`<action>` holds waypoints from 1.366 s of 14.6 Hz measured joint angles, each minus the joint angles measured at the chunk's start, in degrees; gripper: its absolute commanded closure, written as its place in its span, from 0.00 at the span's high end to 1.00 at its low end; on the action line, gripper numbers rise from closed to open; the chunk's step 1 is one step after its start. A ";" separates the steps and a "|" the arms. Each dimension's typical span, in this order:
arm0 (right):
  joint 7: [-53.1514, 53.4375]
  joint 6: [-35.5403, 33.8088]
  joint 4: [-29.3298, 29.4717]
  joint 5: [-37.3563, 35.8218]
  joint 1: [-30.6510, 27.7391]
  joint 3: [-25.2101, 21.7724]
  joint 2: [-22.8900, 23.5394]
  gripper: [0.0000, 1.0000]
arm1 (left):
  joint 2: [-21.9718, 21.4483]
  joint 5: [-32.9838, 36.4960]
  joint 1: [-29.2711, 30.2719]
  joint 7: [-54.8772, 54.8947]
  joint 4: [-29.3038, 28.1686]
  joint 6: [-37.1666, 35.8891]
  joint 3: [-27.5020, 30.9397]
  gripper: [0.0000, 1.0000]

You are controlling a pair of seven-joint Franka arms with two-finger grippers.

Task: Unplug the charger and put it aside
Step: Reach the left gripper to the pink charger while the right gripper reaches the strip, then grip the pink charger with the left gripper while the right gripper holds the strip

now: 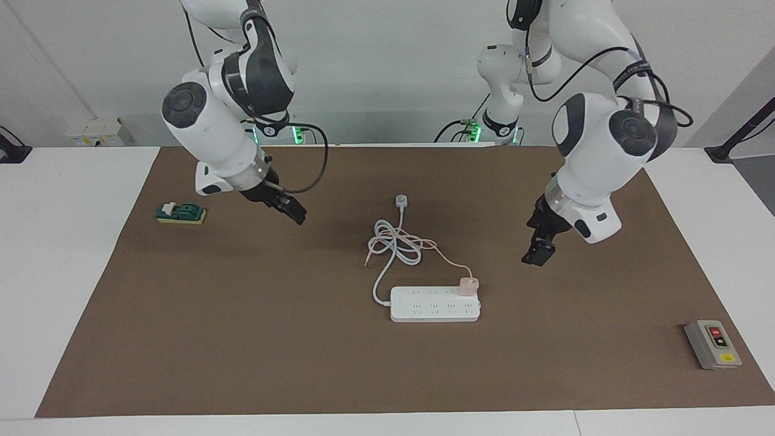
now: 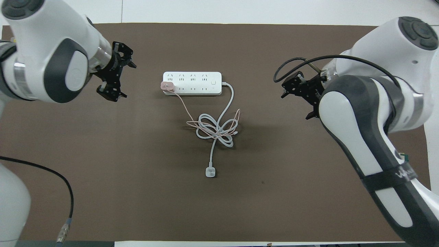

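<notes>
The pale pink charger [image 1: 468, 284] is plugged into the end socket of the white power strip [image 1: 435, 304], toward the left arm's end; it also shows in the overhead view [image 2: 167, 85]. Its thin pink cable [image 2: 185, 109] runs toward the robots into a tangle with the strip's white cord. My left gripper [image 1: 537, 254] is open and hangs above the mat beside the charger's end of the strip, apart from it; it also shows in the overhead view [image 2: 120, 78]. My right gripper [image 1: 295, 214] is open above the mat off the strip's other end, also seen from overhead [image 2: 297, 103].
The strip's white plug [image 1: 400, 200] lies nearer to the robots than the cord tangle. A green switch block [image 1: 180, 212] sits toward the right arm's end. A grey on/off button box [image 1: 712, 344] sits at the mat's corner toward the left arm's end. A brown mat [image 1: 242, 339] covers the table.
</notes>
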 measured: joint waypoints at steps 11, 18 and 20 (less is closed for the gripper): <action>32.61 21.84 15.82 25.21 7.95 -0.03 25.21 1.00 | 9.05 4.59 -6.56 -21.82 0.22 9.45 0.39 1.00; 39.54 20.32 31.08 26.79 9.16 2.19 39.11 1.00 | 11.55 4.59 -6.75 -21.83 0.19 11.63 0.26 1.00; 39.54 18.99 32.16 26.79 9.15 2.35 39.97 1.00 | 12.05 4.59 -7.11 -21.83 0.19 11.96 0.26 1.00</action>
